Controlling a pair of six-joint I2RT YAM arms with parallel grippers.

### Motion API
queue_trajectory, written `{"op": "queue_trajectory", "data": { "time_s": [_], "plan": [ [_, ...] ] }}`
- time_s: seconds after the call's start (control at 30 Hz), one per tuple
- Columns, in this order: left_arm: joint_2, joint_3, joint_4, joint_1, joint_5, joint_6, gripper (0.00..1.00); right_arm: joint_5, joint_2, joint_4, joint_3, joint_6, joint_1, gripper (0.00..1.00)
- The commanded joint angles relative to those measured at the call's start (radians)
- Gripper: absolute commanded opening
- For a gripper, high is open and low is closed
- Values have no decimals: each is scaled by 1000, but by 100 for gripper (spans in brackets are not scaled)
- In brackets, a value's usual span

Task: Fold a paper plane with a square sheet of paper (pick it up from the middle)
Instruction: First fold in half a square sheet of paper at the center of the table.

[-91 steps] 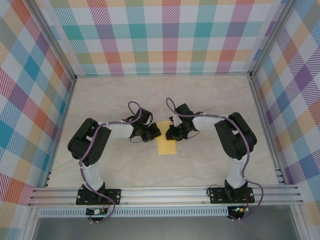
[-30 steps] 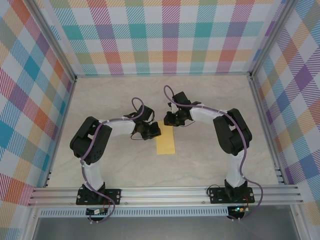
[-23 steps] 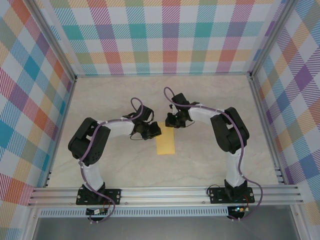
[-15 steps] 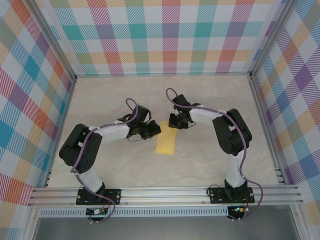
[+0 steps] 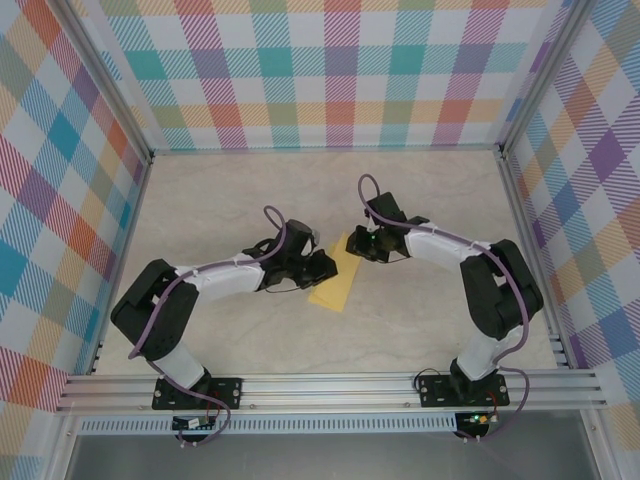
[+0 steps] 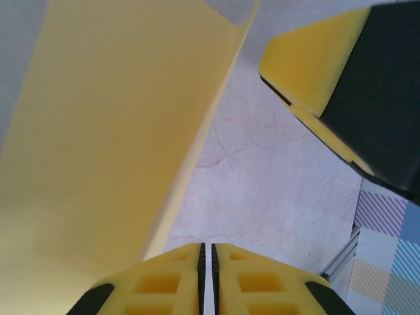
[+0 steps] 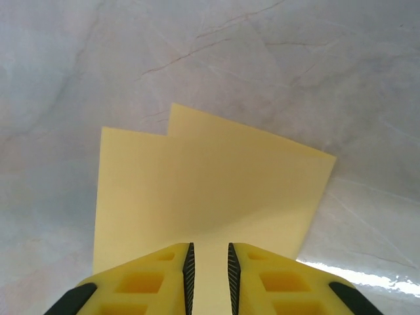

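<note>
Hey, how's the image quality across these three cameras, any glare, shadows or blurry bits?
Top external: even light, sharp. Left wrist: the sheet of paper is soft and out of focus up close. Right wrist: bright glare on the table at lower right, and a shadow across the paper's near part.

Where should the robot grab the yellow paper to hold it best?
Probably at its thin edges, coming in flat from the sides. The folded yellow paper is too thin to pinch from above; the right gripper is above it with nothing between its fingers.
</note>
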Motion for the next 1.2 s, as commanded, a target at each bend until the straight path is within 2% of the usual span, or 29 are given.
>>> {"op": "queue_trajectory", "data": {
  "time_s": [0.0, 0.1, 0.17, 0.27, 0.9, 1.17],
  "plan": [
    [50, 35, -21, -38, -28, -17, 13, -139, -16, 78, -74, -42, -27, 19],
    [84, 82, -87, -74, -63, 2, 13, -207, -33, 122, -125, -65, -38, 17],
    [94, 121, -185, -89, -135, 20, 12, -228, -30, 135, -142, -74, -38, 17],
    [87, 131, -227, -99, -185, 31, 12, -261, -8, 157, -152, -78, -38, 17],
    [177, 152, -181, -140, -171, -19, 11, -374, 126, 226, -165, -87, -32, 10],
    [193, 136, -153, -142, -157, -30, 11, -390, 131, 204, -142, -123, -32, 12]
  ]
}}
